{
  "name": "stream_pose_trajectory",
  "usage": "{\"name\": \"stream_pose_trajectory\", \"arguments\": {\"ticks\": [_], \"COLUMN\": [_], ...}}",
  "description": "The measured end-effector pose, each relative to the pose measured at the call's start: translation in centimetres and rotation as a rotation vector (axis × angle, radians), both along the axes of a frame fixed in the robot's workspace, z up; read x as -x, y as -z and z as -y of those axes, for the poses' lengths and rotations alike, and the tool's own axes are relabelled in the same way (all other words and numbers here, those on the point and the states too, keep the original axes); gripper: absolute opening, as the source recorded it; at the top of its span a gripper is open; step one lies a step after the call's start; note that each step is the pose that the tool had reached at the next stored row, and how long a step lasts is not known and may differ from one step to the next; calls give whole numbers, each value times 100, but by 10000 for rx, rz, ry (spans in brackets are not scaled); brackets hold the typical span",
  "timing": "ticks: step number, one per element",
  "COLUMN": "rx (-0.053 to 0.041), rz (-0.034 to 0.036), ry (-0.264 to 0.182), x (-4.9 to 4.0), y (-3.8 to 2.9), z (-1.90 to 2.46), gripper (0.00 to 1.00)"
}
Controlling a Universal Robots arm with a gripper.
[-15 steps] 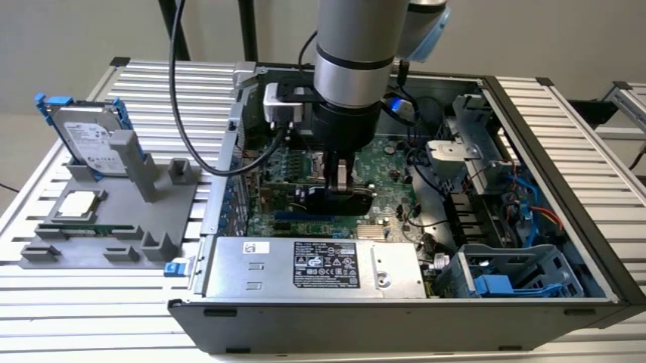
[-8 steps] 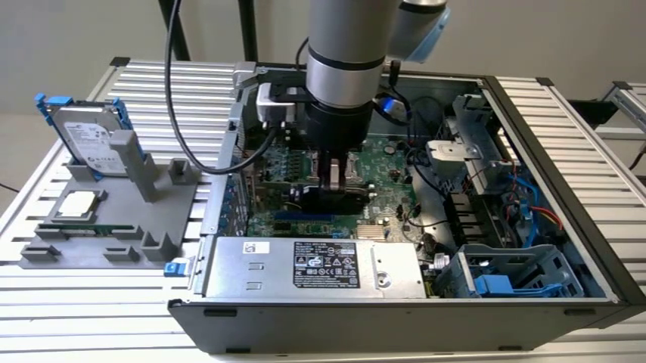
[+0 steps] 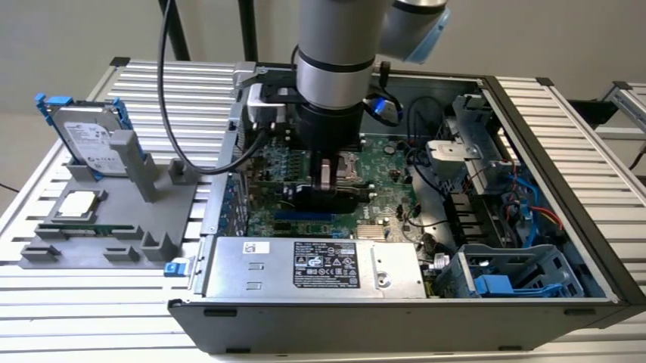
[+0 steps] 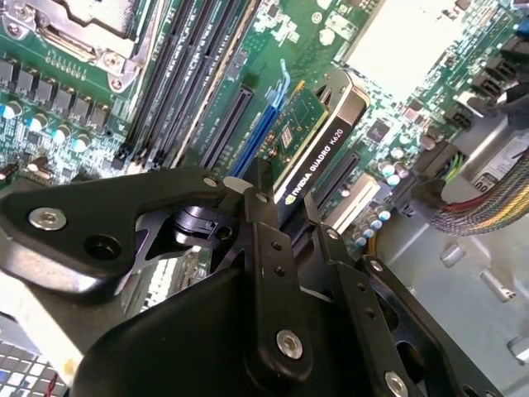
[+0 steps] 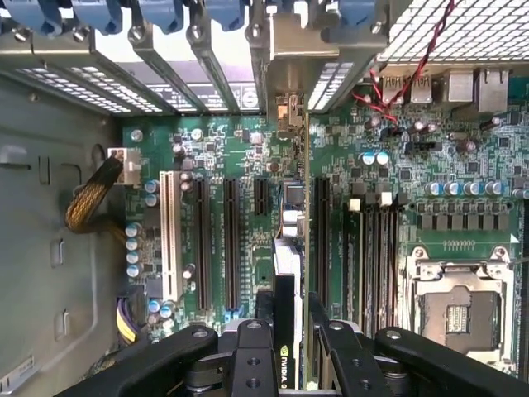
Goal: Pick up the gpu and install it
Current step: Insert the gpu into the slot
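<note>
The pick-up is done: the gripper (image 4: 285, 207) has its jaws clamped on the gpu (image 4: 310, 149), carried edge-on inside the open computer case (image 3: 525, 113). In the first wrist view the gpu (image 5: 286, 273) hangs over the motherboard (image 5: 413, 165), roughly in line with 1 of the long expansion slots (image 5: 319, 240). Seating is left, I judge; whether its edge already touches the slot cannot be told. The hard drive (image 3: 89, 140) stands in the grey holder (image 3: 151, 219) outside.
</note>
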State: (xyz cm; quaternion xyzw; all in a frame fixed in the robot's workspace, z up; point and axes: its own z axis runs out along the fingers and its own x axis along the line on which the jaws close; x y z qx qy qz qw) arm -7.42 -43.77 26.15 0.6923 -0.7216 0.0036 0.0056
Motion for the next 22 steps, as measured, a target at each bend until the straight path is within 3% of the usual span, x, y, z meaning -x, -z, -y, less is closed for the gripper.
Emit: {"name": "stream_pose_trajectory", "arguments": {"ticks": [22], "rx": [-22], "rz": [-1], "ry": [1], "x": [65], "y": [78], "z": [1], "gripper": [0]}}
